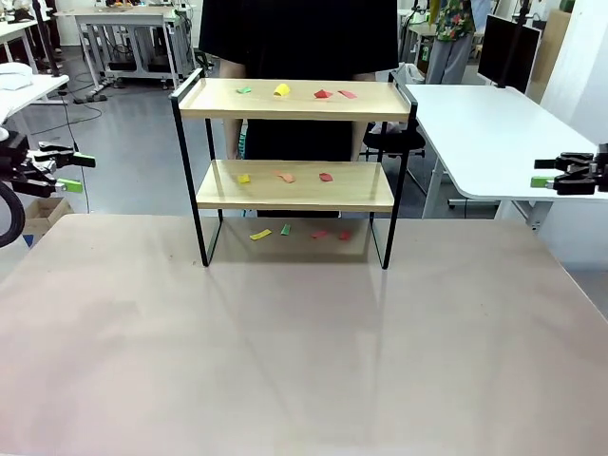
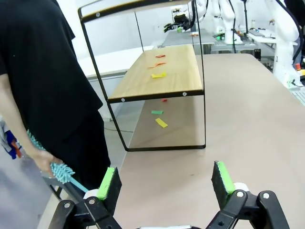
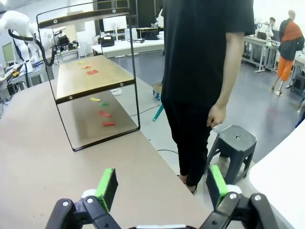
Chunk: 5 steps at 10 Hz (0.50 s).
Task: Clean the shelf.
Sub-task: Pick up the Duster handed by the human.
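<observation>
The shelf (image 1: 294,100) stands at the table's far side, a two-tier rack of light wooden boards in a thin black frame. Small coloured paper scraps lie on its top board (image 1: 282,90), on its lower board (image 1: 285,178) and on the table beneath it (image 1: 260,235). My left gripper (image 1: 68,172) hangs open at the far left edge, well away from the shelf. My right gripper (image 1: 543,173) hangs open at the far right. The left wrist view has the shelf (image 2: 159,76) ahead of its open fingers (image 2: 109,183). A person behind the shelf holds a teal duster (image 2: 62,172).
The person in black (image 1: 299,38) stands right behind the shelf. A dark stool (image 3: 236,140) sits on the floor beside the person. A white table (image 1: 494,123) stands at the right. The wide beige table surface (image 1: 304,342) spreads in front of the shelf.
</observation>
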{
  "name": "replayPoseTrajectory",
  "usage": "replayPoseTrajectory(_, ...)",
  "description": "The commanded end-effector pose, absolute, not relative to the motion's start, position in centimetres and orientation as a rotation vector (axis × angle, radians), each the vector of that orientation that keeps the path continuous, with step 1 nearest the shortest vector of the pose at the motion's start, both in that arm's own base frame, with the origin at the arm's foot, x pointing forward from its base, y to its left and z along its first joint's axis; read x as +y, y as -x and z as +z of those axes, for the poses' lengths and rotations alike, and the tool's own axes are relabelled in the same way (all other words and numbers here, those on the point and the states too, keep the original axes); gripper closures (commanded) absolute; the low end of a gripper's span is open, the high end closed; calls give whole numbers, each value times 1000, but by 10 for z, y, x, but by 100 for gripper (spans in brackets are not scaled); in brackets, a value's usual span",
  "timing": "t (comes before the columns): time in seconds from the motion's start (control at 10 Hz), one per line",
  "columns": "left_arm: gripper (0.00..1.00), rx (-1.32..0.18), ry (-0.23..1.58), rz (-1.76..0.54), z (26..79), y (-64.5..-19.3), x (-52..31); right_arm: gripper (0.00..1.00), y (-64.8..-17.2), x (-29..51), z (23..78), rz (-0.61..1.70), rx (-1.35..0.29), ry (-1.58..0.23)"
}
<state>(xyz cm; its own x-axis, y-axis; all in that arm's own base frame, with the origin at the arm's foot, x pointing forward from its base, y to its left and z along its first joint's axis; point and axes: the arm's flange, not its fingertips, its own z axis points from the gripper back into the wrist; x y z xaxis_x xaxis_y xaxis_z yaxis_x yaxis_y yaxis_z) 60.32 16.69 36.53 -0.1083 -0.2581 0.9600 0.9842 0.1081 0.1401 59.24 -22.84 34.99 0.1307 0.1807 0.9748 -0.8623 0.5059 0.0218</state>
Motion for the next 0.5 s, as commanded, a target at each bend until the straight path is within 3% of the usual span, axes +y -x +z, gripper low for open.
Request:
replayPoseTrajectory(0.0, 0, -1216, 894, -1304, 364, -610, 173, 0, -598, -230, 347, 867, -1271, -709)
replayPoseTrajectory(0.4, 0, -1347, 976, -1279, 375, -604, 180, 0, -600, -232, 345, 845, -1301, -720)
